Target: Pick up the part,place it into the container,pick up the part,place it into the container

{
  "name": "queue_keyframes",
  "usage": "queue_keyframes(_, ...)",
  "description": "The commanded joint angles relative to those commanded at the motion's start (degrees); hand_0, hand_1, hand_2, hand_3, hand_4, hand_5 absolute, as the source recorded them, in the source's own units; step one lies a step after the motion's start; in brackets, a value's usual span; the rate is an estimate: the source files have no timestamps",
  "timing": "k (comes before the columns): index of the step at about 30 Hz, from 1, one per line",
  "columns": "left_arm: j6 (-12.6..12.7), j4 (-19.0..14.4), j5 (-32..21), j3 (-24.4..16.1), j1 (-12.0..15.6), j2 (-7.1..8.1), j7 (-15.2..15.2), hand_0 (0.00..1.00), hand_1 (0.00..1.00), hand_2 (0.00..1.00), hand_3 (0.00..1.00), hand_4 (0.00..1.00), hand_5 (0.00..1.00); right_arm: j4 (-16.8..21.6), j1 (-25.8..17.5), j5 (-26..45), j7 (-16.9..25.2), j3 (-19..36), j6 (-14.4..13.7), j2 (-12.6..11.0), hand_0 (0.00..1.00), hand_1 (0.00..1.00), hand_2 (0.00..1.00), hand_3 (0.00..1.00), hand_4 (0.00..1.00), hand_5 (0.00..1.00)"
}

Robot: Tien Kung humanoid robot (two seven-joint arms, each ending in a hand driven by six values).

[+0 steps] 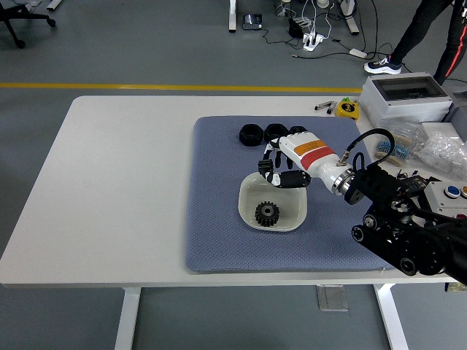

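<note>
Head view. The right hand (281, 164) reaches in from the right edge over the blue-grey mat (219, 219), its fingers closed on a small black gear. It hovers between the mat's far edge and the white bowl (249, 191), its fingertips above the bowl's far rim. The remaining parts, black ring-shaped pieces (252, 134), lie in a short row along the mat's far edge, running left to right. The row lies just beyond and slightly left of the hand; its right end is hidden behind the hand, so the count cannot be told. One black gear (267, 212) already rests in the bowl, towards its near side. The right hand is the nearer one; the left arm is out of sight. Judged from this, one placement is done and the coming move is a short reach down into the bowl. The white table (117, 182) is bare left of the mat. Its far right corner carries a grey box (405, 98), a yellow tape measure (349, 108) and bagged items (441, 153). A person's legs (430, 33) stand beyond it.
</note>
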Motion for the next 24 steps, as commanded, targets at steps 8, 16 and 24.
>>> queue_keyframes(8,-0.06,0.0,0.09,-0.05,0.06,0.02,0.05,0.704,0.716,0.747,0.649,0.673,0.655,2.58,-0.28,-1.03,-0.46,-1.64,0.77,0.19,0.056,0.25,0.388,0.501,0.593,0.436)
queue_keyframes(16,-0.01,0.0,-0.23,0.15,-0.02,0.05,-0.02,0.705,0.714,0.747,0.651,0.673,0.655,5.69,-0.89,-1.71,-0.73,-3.35,1.97,-1.47,0.056,0.248,0.39,0.504,0.595,0.433)
queue_keyframes(24,-0.1,0.01,0.14,-0.02,0.0,0.12,0.02,0.706,0.714,0.747,0.65,0.674,0.656,6.82,-0.53,-2.31,-0.8,-4.97,3.07,-3.04,0.053,0.246,0.39,0.506,0.612,0.435)
